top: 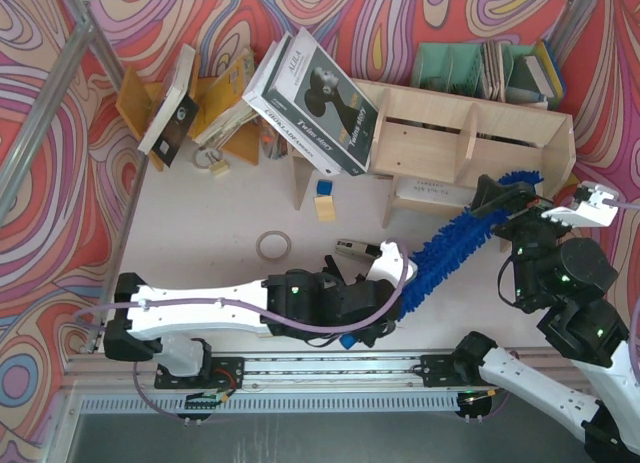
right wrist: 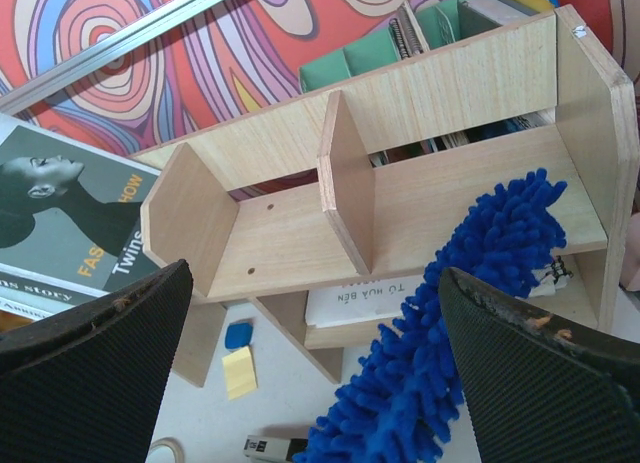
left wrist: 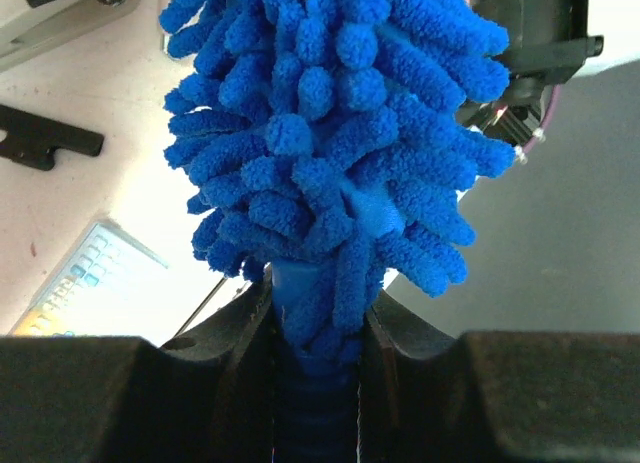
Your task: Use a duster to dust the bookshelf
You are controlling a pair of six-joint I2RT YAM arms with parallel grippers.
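A pale table (top: 230,213) sits inside swirling, colourful walls. The plywood bookshelf (top: 470,133) stands at back right. The blue duster (top: 455,243) slants up toward its right compartment, its handle clamped in the left gripper (left wrist: 318,323). The right gripper (right wrist: 312,273) is spread wide.

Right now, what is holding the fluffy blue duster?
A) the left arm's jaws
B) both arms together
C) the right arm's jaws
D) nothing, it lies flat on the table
A: the left wrist view shows the left arm's jaws shut on the handle end of the duster, while the right wrist view shows the right arm's jaws wide apart, not closed on it.
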